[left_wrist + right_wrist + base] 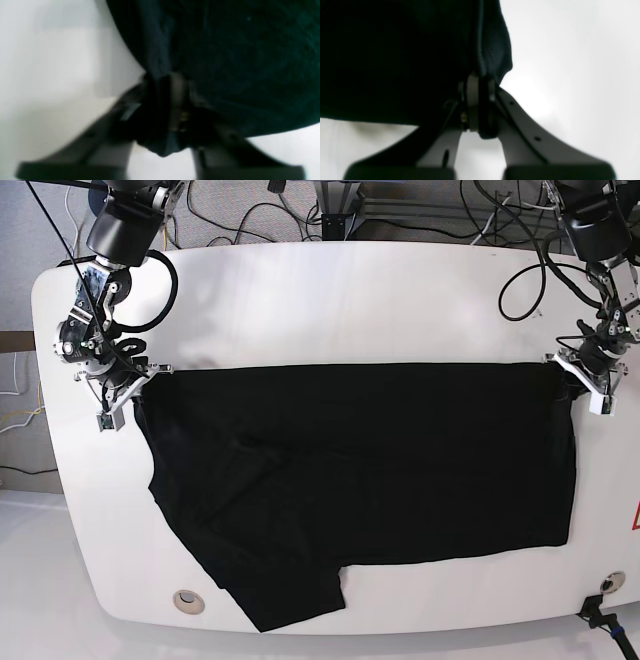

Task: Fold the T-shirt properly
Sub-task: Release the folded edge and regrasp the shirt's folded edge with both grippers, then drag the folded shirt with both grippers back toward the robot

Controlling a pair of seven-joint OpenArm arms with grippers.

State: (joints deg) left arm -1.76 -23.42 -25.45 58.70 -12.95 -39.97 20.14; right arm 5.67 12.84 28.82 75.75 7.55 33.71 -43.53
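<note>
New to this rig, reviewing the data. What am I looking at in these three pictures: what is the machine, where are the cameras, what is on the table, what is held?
It is a robot with two arms at a white table. The base view looks down on the whole table; the other two pictures come from cameras on each wrist, looking along the fingers.

A black T-shirt lies spread on the table, one sleeve sticking out toward the near edge.

In the base view the left gripper is on the right, and the right gripper is on the left. Each pinches one end of the shirt's straight far edge. Both wrist views, though blurry, show the jaws shut with dark cloth bunched between them.
</note>
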